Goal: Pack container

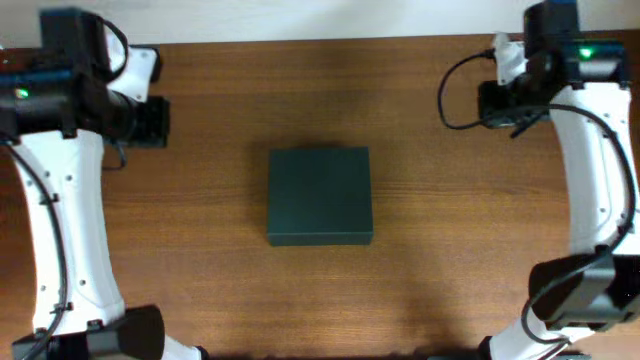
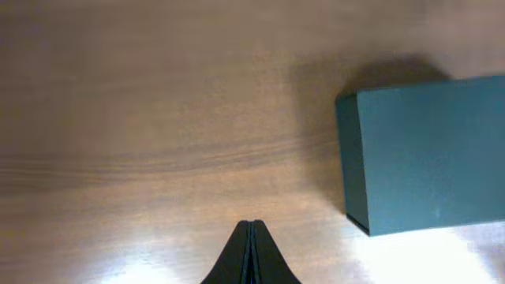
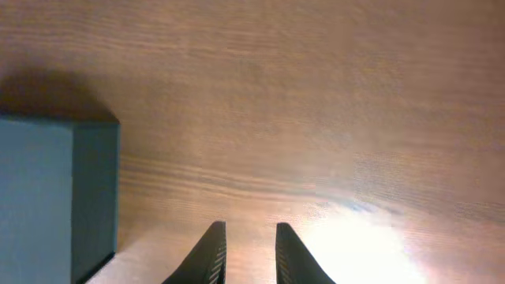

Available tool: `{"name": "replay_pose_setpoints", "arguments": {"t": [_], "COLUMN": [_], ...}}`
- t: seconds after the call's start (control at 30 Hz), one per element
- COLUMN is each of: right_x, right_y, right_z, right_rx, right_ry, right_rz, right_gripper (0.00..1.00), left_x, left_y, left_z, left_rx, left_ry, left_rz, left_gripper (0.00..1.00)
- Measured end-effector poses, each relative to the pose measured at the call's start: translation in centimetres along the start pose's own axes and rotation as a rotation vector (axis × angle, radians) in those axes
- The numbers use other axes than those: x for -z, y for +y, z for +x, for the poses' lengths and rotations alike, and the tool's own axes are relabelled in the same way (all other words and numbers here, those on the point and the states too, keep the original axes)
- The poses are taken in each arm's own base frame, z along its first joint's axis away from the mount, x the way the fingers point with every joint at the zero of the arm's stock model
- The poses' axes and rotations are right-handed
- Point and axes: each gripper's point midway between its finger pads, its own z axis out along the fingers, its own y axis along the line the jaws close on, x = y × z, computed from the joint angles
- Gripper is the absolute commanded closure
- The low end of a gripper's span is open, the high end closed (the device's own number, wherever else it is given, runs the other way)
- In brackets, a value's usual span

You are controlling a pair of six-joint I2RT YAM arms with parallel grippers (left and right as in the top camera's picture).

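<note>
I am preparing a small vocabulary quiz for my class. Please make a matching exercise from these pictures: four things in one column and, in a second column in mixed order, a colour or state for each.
Column one
1. container
2. left fingers
3. right fingers
4. table

Column two
A. brown, with wood grain
B. pressed together, no gap between them
C. dark green, closed on top
D. a little apart, nothing between them

Right pairs: 1-C, 2-B, 3-D, 4-A
</note>
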Motion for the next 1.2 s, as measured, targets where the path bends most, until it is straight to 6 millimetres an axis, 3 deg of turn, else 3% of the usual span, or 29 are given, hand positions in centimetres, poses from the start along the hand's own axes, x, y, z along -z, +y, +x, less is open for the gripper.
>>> {"name": "replay_pose_setpoints", "arguments": {"t": [0.1, 0.17, 0.23, 0.33, 0.37, 0.47, 0.5, 0.53, 0.57, 0.67, 0.8, 1.2], "right_x": [1.1, 1.8, 3.0, 4.9, 5.3, 6.6, 6.9, 7.2, 7.4, 7.5, 8.0, 8.2], "right_y": [0.0, 0.2, 0.6, 1.2, 1.3, 2.0, 2.3, 2.6, 2.8, 3.3, 3.7, 3.7], "right_z": [1.3, 2.1, 3.6, 6.4, 6.8, 11.2, 12.9, 14.6, 15.8, 18.8, 21.1, 21.6], "right_rx": [-0.008, -0.007, -0.004, 0.007, 0.011, 0.018, 0.019, 0.018, 0.02, 0.016, 0.01, 0.009], "right_ry": [0.022, 0.011, -0.02, -0.118, -0.147, -0.231, -0.253, -0.272, -0.298, -0.35, -0.388, -0.4], "right_rz": [-0.006, -0.01, -0.01, -0.003, 0.0, 0.006, 0.007, 0.004, 0.003, 0.001, 0.0, 0.0], "right_gripper": [0.8, 0.8, 0.8, 0.74, 0.72, 0.66, 0.59, 0.27, 0.01, 0.01, 0.01, 0.01], "left_x": [-3.6, -4.6, -4.3, -1.8, -1.0, 0.7, 1.0, 1.4, 1.8, 3.2, 4.7, 4.7], "left_y": [-0.8, -1.5, -3.0, -5.2, -5.7, -6.4, -6.5, -6.6, -6.6, -6.5, -6.0, -5.5], "left_z": [2.7, 4.5, 6.4, 8.5, 9.3, 12.0, 13.0, 13.9, 14.4, 15.7, 16.2, 16.2], "left_rx": [0.001, -0.004, -0.036, -0.1, -0.115, -0.142, -0.144, -0.146, -0.148, -0.152, -0.15, -0.141], "left_ry": [0.059, 0.071, 0.031, -0.101, -0.143, -0.256, -0.288, -0.327, -0.362, -0.465, -0.532, -0.528], "left_rz": [0.041, 0.057, 0.072, 0.078, 0.076, 0.066, 0.06, 0.055, 0.048, 0.019, -0.028, -0.061], "left_gripper": [0.98, 0.98, 0.97, 0.89, 0.8, 0.59, 0.39, 0.01, 0.01, 0.01, 0.01, 0.01]}}
